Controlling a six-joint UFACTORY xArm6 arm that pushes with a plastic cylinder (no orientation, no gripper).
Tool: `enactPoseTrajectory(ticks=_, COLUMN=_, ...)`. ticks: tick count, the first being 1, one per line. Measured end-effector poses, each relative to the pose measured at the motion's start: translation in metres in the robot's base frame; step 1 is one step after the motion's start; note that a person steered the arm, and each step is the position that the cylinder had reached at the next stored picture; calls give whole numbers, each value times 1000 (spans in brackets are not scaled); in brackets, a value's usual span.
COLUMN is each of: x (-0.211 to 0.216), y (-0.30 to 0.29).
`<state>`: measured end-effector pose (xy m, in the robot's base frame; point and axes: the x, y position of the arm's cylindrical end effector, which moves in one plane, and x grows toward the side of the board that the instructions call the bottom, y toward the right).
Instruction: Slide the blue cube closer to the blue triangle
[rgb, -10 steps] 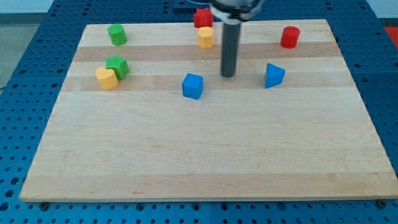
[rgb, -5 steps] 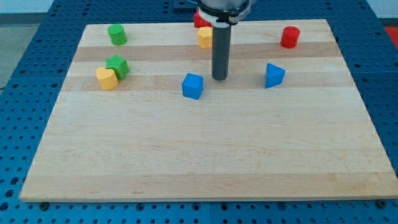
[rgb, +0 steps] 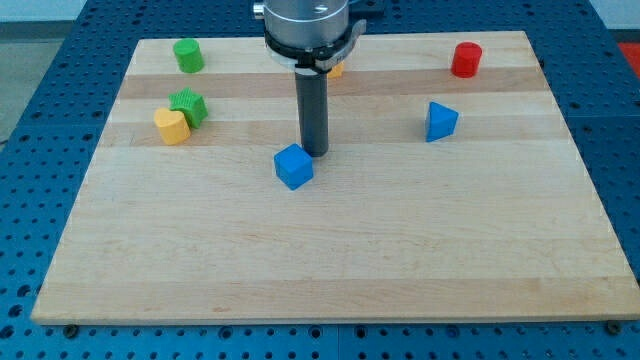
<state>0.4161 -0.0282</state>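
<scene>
The blue cube (rgb: 293, 166) lies near the middle of the wooden board (rgb: 330, 260), turned a little askew. The blue triangle (rgb: 440, 121) lies well to the view's right of it and slightly higher. My tip (rgb: 315, 152) stands just above and to the right of the cube, touching or nearly touching its upper right corner. The rod rises straight up from there to the arm's grey mount at the view's top.
A green cylinder (rgb: 187, 55) sits at the top left. A green block (rgb: 188, 106) and a yellow block (rgb: 171, 127) touch at the left. A red cylinder (rgb: 465, 60) sits top right. A yellow block (rgb: 337, 70) is mostly hidden behind the arm.
My tip has moved to the view's left and down, from between the two blue blocks to the cube's upper right. The blue cube has slid down and left and turned a little.
</scene>
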Motion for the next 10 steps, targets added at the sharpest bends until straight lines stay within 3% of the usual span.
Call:
enactPoseTrajectory(ticks=1, x=16, y=-21)
enactPoseTrajectory(ticks=2, x=61, y=-12)
enactPoseTrajectory(ticks=4, x=33, y=-49)
enactPoseTrajectory(ticks=5, x=46, y=-58)
enactPoseTrajectory(ticks=6, x=83, y=-98)
enactPoseTrajectory(ticks=7, x=124, y=-74)
enactPoseTrajectory(ticks=8, x=79, y=-33)
enactPoseTrajectory(ticks=10, x=31, y=-48)
